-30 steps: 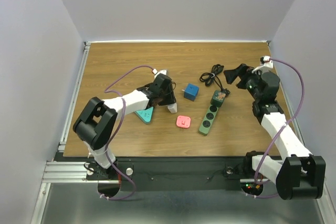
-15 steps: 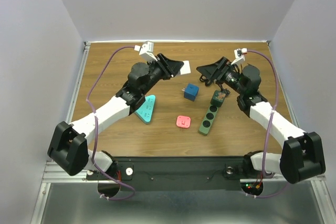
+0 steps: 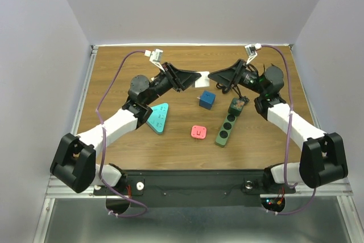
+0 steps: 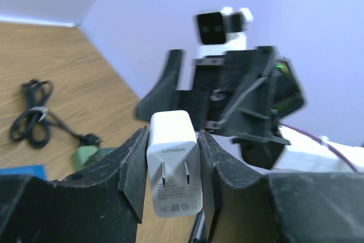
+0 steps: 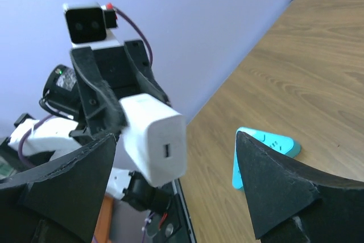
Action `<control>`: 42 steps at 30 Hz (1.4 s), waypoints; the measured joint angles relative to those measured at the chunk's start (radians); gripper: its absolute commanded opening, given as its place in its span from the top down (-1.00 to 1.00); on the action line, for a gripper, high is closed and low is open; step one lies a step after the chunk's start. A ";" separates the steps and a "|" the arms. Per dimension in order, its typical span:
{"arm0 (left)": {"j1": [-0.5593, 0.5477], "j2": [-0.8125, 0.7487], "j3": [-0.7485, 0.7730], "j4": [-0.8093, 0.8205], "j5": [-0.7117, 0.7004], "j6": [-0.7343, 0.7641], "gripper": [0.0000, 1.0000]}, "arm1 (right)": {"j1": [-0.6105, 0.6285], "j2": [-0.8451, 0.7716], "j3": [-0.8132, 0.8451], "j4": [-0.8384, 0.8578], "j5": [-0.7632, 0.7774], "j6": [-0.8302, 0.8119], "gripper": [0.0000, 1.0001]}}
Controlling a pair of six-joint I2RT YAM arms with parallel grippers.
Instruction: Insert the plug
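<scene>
Your left arm reaches up and to the right from its base, wrist lifted well above the bench (image 3: 114, 66). Its left end effector (image 3: 192, 77) points right and is clenched on the white plug (image 4: 173, 163), whose prongs face the left wrist camera. The plug hangs in the air above the blue cube (image 3: 206, 100). Your right arm mirrors this pose, leaning left. The right end effector (image 3: 215, 76) has its fingers spread wide just beside the plug, grasping nothing. The green power strip (image 3: 226, 126) lies on the bench below.
</scene>
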 measured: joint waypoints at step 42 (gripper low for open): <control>-0.008 0.019 -0.060 0.288 0.114 -0.106 0.21 | 0.093 0.005 0.035 0.081 -0.180 -0.040 0.99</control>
